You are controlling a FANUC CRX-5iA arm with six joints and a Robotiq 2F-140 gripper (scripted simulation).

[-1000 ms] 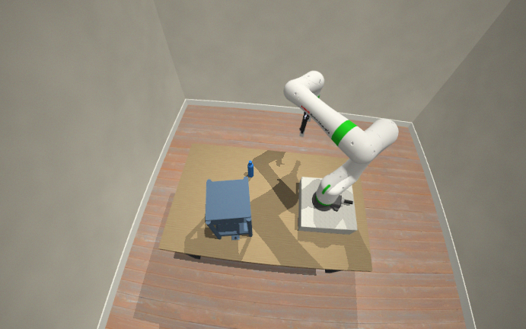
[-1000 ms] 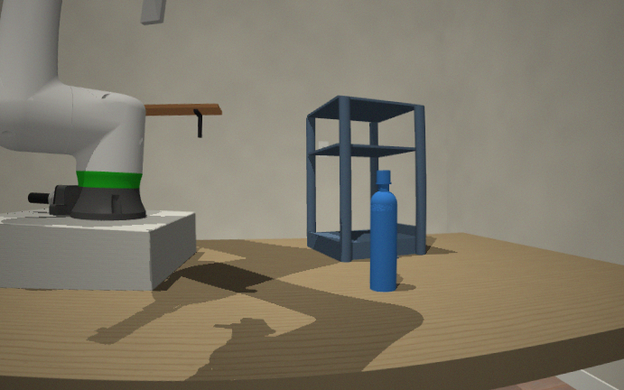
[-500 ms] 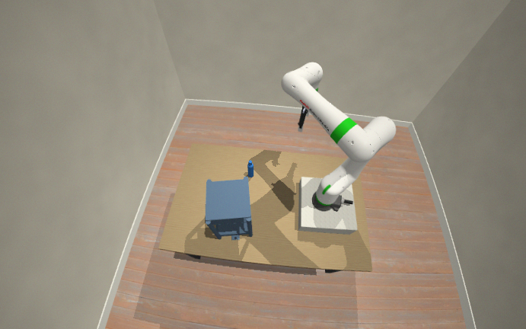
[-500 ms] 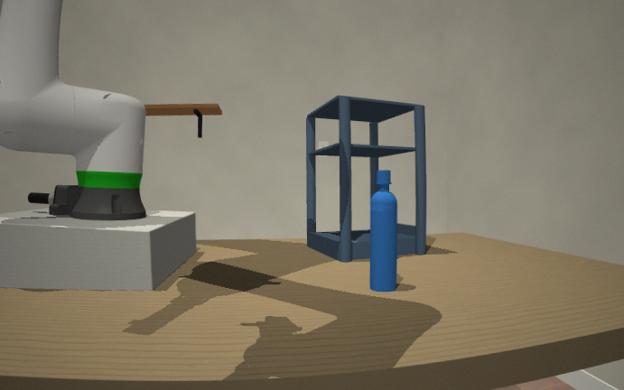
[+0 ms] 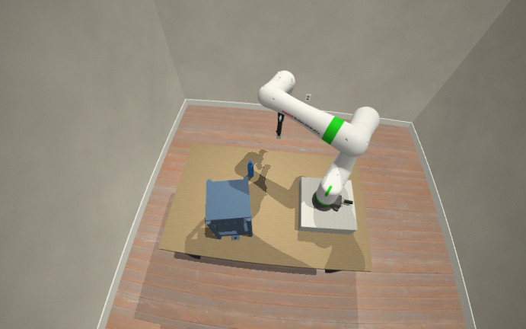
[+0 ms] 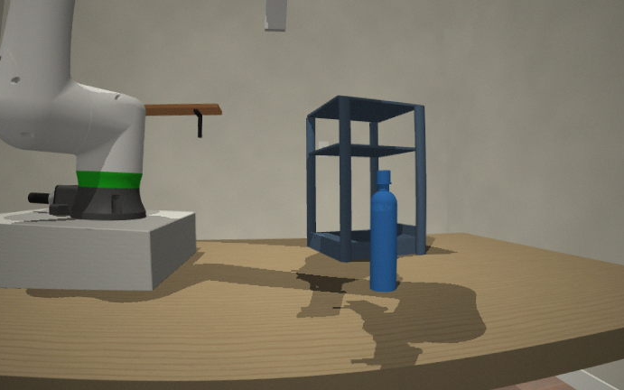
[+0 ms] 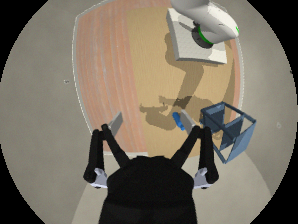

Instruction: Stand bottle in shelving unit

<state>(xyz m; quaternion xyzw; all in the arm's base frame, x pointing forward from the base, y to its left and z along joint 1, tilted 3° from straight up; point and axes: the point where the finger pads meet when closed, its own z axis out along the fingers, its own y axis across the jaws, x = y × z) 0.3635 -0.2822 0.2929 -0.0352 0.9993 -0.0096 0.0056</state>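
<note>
The blue bottle (image 6: 383,232) stands upright, cap up, on the wooden table in front of the shelving unit; it also shows in the overhead view (image 5: 250,168) and, small, in the wrist view (image 7: 178,120). The dark blue shelving unit (image 6: 365,177) stands on the table (image 5: 227,207) with its compartments empty; it appears in the wrist view (image 7: 228,128) too. My gripper (image 5: 279,126) hangs high above the table's far edge, well away from the bottle. Its fingers are spread wide open with nothing between them. In the side view only one fingertip (image 6: 274,15) shows at the top.
The robot's base sits on a grey block (image 5: 327,206) at the table's right side (image 6: 73,247). A small wooden wall shelf (image 6: 182,109) with a black bracket hangs behind. The arm's shadow lies across the table near the bottle.
</note>
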